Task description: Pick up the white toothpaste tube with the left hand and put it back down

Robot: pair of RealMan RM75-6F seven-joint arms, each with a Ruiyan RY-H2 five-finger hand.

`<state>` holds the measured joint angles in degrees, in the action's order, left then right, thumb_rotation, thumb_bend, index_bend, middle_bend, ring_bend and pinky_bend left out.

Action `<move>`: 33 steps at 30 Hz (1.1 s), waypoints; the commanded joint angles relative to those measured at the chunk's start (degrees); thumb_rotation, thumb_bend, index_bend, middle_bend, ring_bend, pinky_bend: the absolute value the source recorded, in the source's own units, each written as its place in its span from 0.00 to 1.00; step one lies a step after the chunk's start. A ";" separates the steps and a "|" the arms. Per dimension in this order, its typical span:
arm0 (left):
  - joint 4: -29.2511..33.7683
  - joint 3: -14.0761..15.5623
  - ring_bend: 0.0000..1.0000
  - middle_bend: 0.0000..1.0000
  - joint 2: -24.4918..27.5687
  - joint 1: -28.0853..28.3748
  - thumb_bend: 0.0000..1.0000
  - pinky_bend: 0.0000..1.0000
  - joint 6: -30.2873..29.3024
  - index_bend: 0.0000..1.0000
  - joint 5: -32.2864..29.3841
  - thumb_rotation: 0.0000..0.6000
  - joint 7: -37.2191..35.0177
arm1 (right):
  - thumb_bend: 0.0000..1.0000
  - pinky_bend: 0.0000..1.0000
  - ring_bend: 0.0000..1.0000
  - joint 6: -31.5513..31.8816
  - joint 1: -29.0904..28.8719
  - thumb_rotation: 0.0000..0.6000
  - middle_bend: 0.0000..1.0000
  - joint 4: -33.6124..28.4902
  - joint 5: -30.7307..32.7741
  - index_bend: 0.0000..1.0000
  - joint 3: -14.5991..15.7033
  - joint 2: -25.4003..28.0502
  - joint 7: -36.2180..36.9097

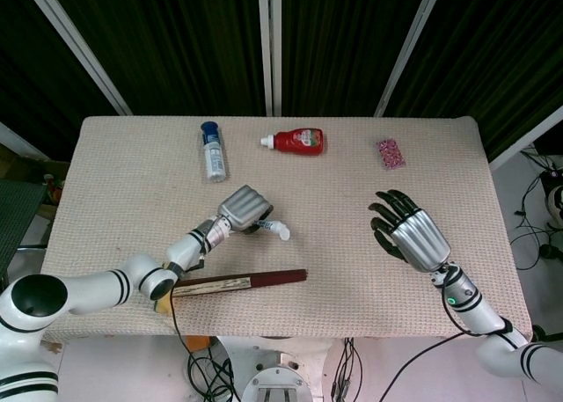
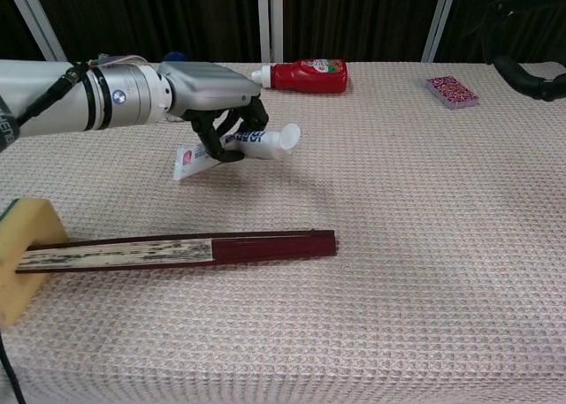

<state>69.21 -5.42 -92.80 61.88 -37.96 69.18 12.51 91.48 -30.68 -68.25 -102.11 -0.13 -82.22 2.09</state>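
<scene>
My left hand (image 1: 241, 209) (image 2: 209, 99) grips the white toothpaste tube (image 1: 272, 229) (image 2: 256, 141) around its middle and holds it just above the cloth. The tube's cap end points toward my right. Its flat tail (image 2: 188, 162) dips toward the table. My right hand (image 1: 408, 236) hangs open over the right part of the table, fingers spread, holding nothing. In the chest view only its dark fingertips (image 2: 531, 77) show at the top right corner.
A folded dark red fan (image 1: 242, 282) (image 2: 177, 249) lies near the front edge beside a yellow sponge (image 2: 25, 245). At the back are a blue-capped bottle (image 1: 213, 151), a red ketchup bottle (image 1: 297, 141) (image 2: 305, 75) and a small pink packet (image 1: 391, 153) (image 2: 452, 91).
</scene>
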 commanded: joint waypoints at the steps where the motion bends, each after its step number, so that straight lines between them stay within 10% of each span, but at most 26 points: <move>1: -1.34 0.19 0.38 0.40 -2.01 0.49 0.50 0.59 0.33 0.27 -10.25 1.00 11.82 | 0.52 0.29 0.19 0.99 1.46 1.00 0.38 0.88 0.88 0.59 -0.18 0.29 1.20; 13: 11.62 1.36 0.22 0.24 4.68 -6.25 0.33 0.37 -16.07 0.16 -17.82 0.98 21.52 | 0.52 0.29 0.19 3.85 7.27 1.00 0.38 3.44 5.82 0.55 -1.62 1.72 7.07; 22: 18.55 5.58 0.21 0.23 18.59 -23.40 0.24 0.28 -37.44 0.16 -6.42 0.98 8.98 | 0.27 0.16 0.06 -1.82 13.88 1.00 0.17 -6.94 15.66 0.15 -1.51 10.82 5.18; 33: 15.41 13.58 0.17 0.21 23.33 -42.01 0.21 0.20 -52.14 0.16 6.10 0.98 -7.55 | 0.26 0.11 0.00 -0.35 20.24 1.00 0.12 -12.28 15.79 0.08 0.36 14.16 9.51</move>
<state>85.23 5.91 -70.51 23.11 -87.95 72.47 7.93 90.96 -10.85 -80.16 -85.95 -0.13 -68.29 11.17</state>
